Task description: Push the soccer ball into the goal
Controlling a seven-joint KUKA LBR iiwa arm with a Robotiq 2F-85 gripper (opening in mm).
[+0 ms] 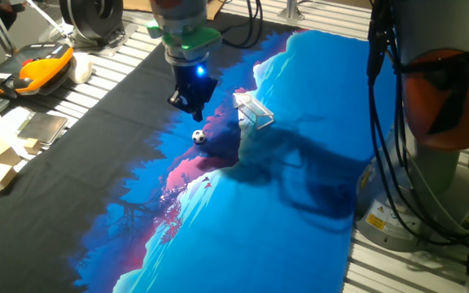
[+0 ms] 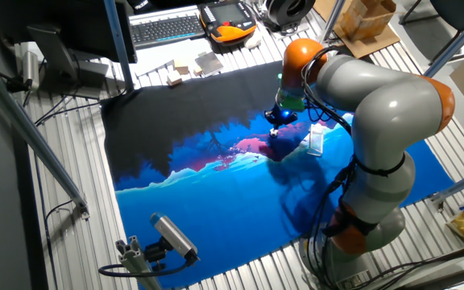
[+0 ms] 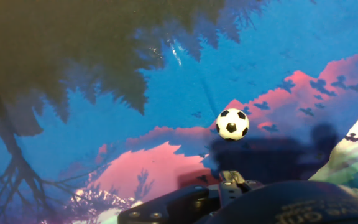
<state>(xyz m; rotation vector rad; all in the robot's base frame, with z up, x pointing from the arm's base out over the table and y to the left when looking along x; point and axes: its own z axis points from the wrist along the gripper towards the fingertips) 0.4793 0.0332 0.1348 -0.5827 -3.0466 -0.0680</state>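
The soccer ball [image 1: 199,137] is seen at the middle of the frame, near the goal [image 1: 252,111]. It looks light and rolls easily, so it should be nudged, not grabbed. Whether the gripper [image 1: 190,103] is open cannot be told.

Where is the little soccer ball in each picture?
One fixed view: the soccer ball sits left of centre, just below the claw.
The other fixed view: too small to make out; it would be under the claw.
Hand view: right of centre.
Shared landmark: the pink mountain print.
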